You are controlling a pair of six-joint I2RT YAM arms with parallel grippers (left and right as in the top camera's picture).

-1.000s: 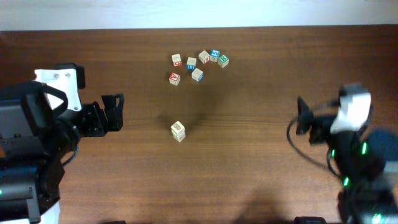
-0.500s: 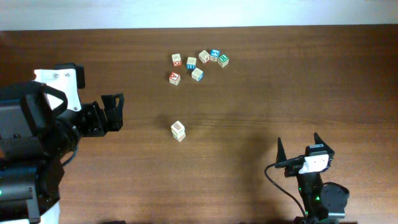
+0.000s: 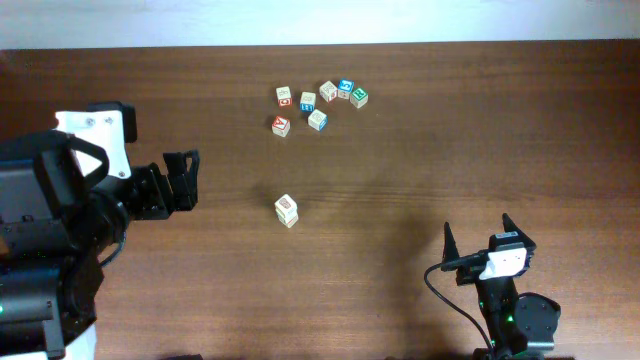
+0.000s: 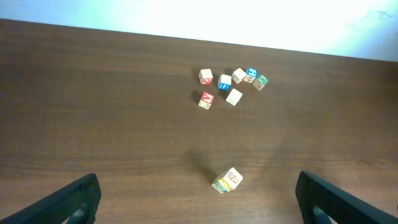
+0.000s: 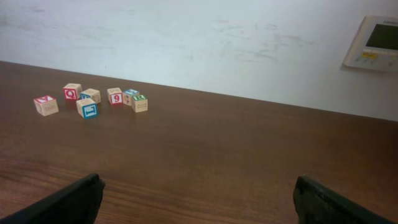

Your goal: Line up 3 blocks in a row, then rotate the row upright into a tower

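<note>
Both jaws wide, empty: left gripper [image 3: 188,180] and right gripper [image 3: 477,226] sit well apart from the blocks [image 3: 286,210]. Can't tell whether any rotation is done; neither engages them.

Dark brown wood-grain table [image 3: 420,150]; plain white wall [image 5: 217,37] behind; pale control panel [image 5: 375,42] mounted on wall.

Print on the clustered cubes [image 3: 317,120] is partly readable. How many blocks [image 3: 286,210] stand alone on the desk [image 3: 450,130] is unclear. The wall panel [image 5: 376,42] is cropped.
</note>
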